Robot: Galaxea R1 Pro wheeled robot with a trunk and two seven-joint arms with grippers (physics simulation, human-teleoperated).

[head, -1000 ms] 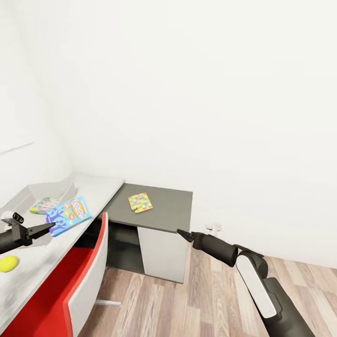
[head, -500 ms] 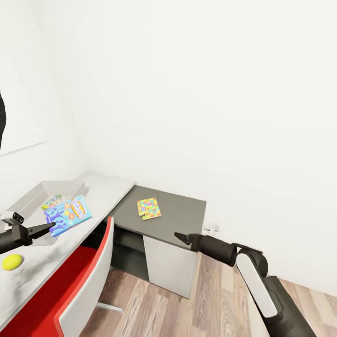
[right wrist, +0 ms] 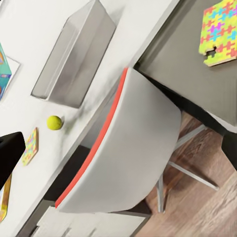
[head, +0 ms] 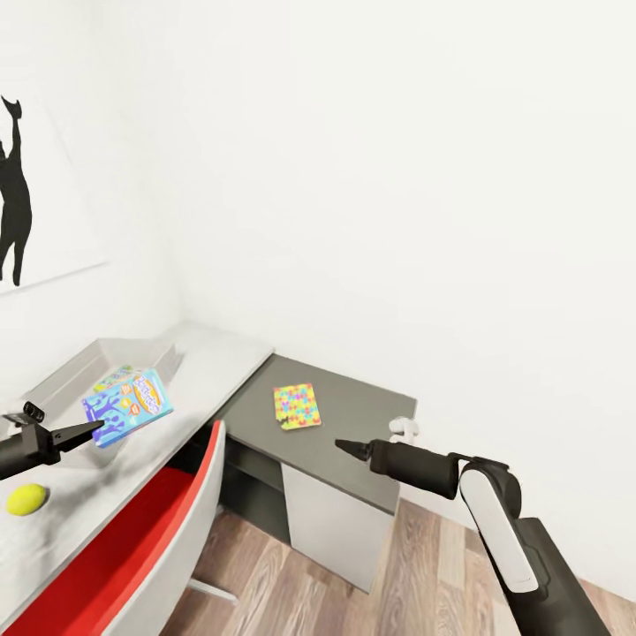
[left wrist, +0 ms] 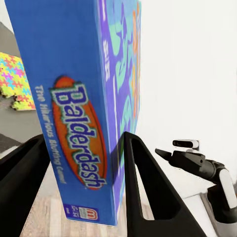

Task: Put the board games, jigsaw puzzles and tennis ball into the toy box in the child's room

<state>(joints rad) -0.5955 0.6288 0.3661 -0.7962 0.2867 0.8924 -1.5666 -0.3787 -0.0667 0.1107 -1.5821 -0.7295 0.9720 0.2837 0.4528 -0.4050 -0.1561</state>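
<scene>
While carried over the tabletop toward the toy box at far left: blue Balderdash game box clamped edgewise in left hand, right hand open, empty, held aside.

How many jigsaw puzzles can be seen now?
2. One jigsaw lies on the dark lower desk section; a second jigsaw lies on the light desk top near the ball. Others may be hidden.
</scene>
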